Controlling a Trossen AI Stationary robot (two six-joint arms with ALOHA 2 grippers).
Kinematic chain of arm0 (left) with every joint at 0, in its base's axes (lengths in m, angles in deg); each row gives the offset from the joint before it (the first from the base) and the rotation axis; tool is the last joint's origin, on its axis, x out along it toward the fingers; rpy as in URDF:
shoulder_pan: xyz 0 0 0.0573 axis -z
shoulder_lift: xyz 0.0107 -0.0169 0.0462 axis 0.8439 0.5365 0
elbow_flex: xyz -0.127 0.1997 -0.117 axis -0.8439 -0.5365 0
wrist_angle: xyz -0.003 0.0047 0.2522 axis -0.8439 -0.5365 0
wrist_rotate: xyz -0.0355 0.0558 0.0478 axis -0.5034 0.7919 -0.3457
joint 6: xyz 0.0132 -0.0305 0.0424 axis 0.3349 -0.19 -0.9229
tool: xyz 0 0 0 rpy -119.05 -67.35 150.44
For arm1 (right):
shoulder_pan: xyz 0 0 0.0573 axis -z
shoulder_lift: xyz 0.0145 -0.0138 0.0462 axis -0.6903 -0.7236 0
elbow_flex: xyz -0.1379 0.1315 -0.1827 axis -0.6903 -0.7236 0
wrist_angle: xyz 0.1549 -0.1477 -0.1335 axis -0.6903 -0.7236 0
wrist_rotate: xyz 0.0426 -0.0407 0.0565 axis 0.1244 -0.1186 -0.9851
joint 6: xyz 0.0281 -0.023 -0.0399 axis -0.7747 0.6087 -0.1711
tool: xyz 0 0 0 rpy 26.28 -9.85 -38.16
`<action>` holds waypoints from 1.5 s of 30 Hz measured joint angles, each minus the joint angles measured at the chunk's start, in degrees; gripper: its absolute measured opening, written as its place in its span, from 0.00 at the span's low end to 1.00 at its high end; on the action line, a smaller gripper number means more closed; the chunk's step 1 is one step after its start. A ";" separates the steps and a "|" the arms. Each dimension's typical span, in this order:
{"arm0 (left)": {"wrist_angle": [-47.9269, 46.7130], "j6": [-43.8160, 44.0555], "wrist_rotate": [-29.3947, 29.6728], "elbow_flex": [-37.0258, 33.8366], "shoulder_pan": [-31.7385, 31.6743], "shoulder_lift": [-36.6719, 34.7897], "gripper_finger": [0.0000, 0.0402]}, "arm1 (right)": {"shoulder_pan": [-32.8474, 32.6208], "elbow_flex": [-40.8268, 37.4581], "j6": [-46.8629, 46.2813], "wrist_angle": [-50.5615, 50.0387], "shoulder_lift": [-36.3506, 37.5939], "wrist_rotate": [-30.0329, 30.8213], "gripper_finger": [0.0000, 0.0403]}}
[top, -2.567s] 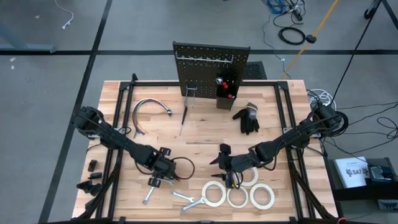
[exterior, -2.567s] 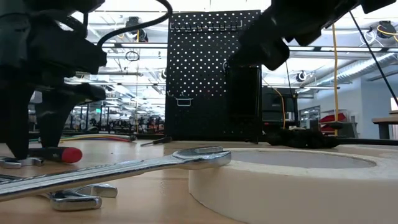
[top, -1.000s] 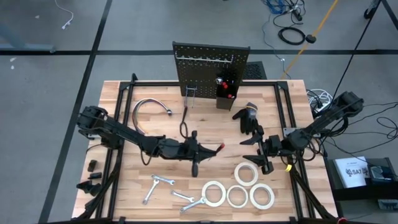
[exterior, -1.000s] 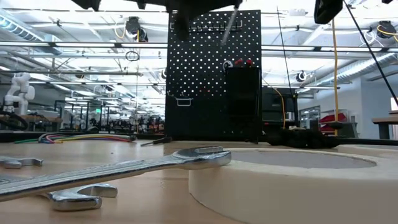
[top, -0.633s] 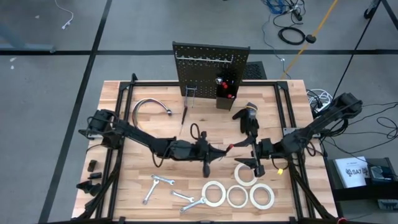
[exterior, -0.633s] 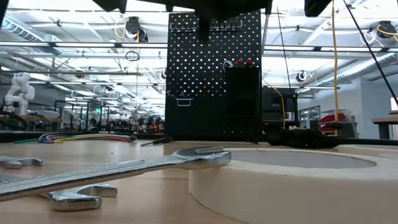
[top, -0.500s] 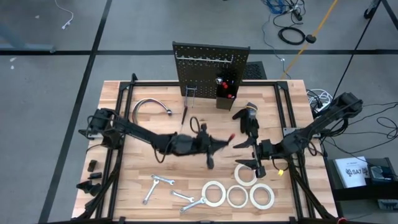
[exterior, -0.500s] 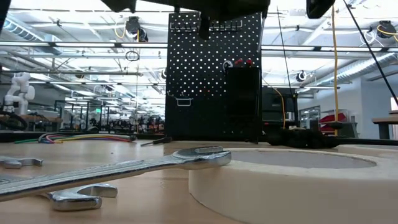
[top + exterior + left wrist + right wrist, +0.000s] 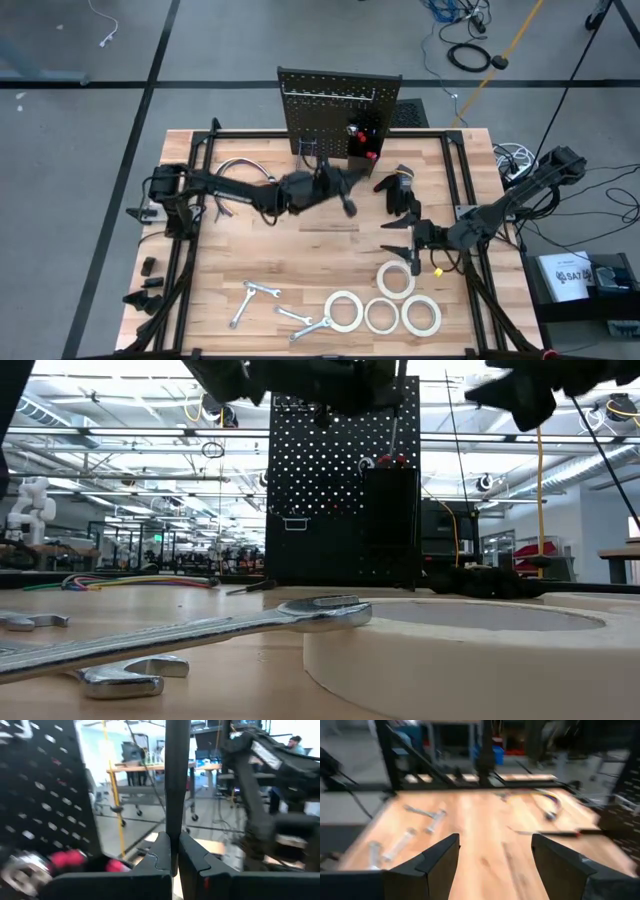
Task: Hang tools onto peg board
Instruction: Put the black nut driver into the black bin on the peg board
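Note:
The black peg board (image 9: 335, 100) stands upright at the table's far edge, with a small bin (image 9: 363, 150) on its front that holds red-handled tools (image 9: 381, 461). My left gripper (image 9: 340, 190) hovers just in front of the board beside the bin, shut on a screwdriver (image 9: 176, 785). My right gripper (image 9: 408, 242) is open above the table near the black glove (image 9: 397, 190), with nothing between its fingers (image 9: 437, 865). White tape rolls (image 9: 381, 316) and silver wrenches (image 9: 250, 300) lie flat on the near part of the table. My left gripper pinches the screwdriver's dark stem (image 9: 173, 832) between its two fingers. The tool runs on past the fingertips. In the low view its thin shaft (image 9: 393, 425) slants down toward the bin's top, high above the table. Which end the fingers have cannot be told.
A curved bundle of coloured wires lies at the far left, partly under my left arm. Another screwdriver (image 9: 545, 832) lies on the wood in front of the board. A black metal frame (image 9: 455, 180) runs along the table's sides.
My left gripper has picked the screwdriver up off the table and carried it toward the far edge and somewhat to the right, up to the peg board beside the bin. It has closed on the tool. The tool has turned, so its shaft now points down at the bin.

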 joint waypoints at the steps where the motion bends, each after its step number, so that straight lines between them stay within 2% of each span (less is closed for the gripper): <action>1: -0.05 -0.59 -1.18 0.37 -1.20 0.00 0.01 | 0.00 -0.01 0.10 -1.48 -0.03 1.27 0.60; 6: -0.25 -1.82 -5.75 2.96 -5.44 0.00 0.01 | 0.35 -0.08 -0.01 -6.72 -0.04 3.44 0.60; 13: -2.53 -4.11 -8.36 4.62 -8.87 0.44 0.01 | 0.33 -0.09 1.21 -6.69 -0.04 3.42 0.60; 24: -3.78 -5.18 -9.25 4.60 -11.78 5.84 0.01 | 0.32 -0.09 -3.15 -8.49 -0.04 3.08 0.60; 28: -6.06 -5.06 -6.98 4.60 -11.63 5.95 0.01 | 0.28 -0.09 -4.01 -9.04 -0.04 2.99 0.60; 32: -8.37 -3.44 -6.64 4.56 -11.42 5.95 0.06 | 0.28 -0.09 -4.20 -9.25 -0.04 2.94 0.60; 39: -9.45 -1.25 -3.54 4.56 -10.10 5.04 0.24 | 0.28 -0.09 -4.62 -9.25 -0.04 2.90 0.60; 45: -19.64 0.98 -3.40 4.55 -10.12 1.24 0.32 | 0.28 -0.09 -5.56 -9.22 -0.04 2.88 0.60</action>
